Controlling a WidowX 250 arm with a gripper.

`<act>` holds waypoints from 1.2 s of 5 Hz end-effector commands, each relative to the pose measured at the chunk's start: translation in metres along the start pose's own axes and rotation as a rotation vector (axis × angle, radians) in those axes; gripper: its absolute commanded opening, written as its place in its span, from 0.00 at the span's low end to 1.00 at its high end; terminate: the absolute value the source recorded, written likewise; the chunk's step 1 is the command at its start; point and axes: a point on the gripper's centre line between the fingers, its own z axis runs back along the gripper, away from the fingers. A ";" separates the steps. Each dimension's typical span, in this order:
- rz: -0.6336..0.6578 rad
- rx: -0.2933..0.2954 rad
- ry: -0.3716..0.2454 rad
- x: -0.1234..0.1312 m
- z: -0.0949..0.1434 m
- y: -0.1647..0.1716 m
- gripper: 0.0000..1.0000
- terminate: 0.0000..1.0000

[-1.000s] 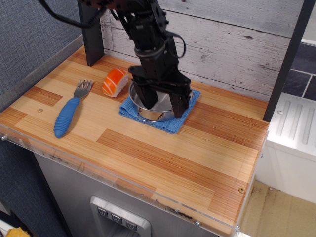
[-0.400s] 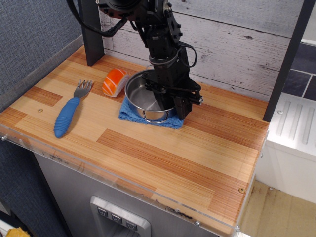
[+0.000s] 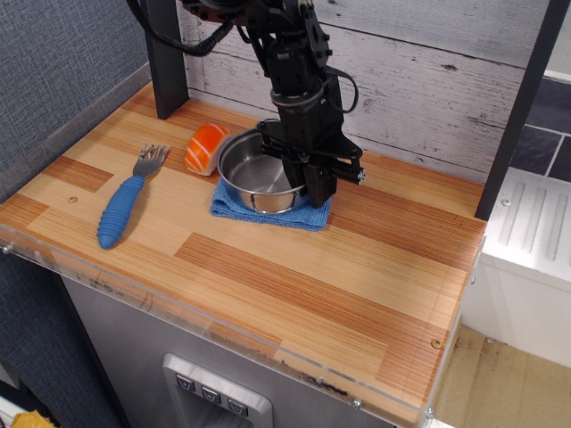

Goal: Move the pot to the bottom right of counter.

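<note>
The shiny steel pot [image 3: 254, 171] sits over the blue cloth [image 3: 268, 214] at the back middle of the striped wood counter [image 3: 339, 294]. My black gripper [image 3: 309, 187] comes down from above and is shut on the pot's right rim, one finger inside and one outside. The pot looks slightly raised and shifted toward the left edge of the cloth. Its wire handles are hard to make out; the right part of the rim is hidden by the gripper.
An orange and white sushi toy [image 3: 207, 147] lies just left of the pot. A blue-handled fork [image 3: 122, 207] lies at the left. A dark post [image 3: 167, 58] stands at the back left and another [image 3: 519, 107] at the right edge. A wooden wall runs behind.
The gripper went from straddling the pot with open jaws to closing on its right rim. The pot has since shifted a little to the left and up over the cloth.
</note>
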 end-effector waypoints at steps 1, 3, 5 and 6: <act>-0.042 -0.029 -0.163 -0.010 0.079 0.001 0.00 0.00; -0.186 -0.068 -0.093 -0.053 0.059 -0.053 0.00 0.00; -0.305 -0.047 -0.039 -0.078 0.031 -0.094 0.00 0.00; -0.351 -0.043 -0.013 -0.084 0.020 -0.107 0.00 0.00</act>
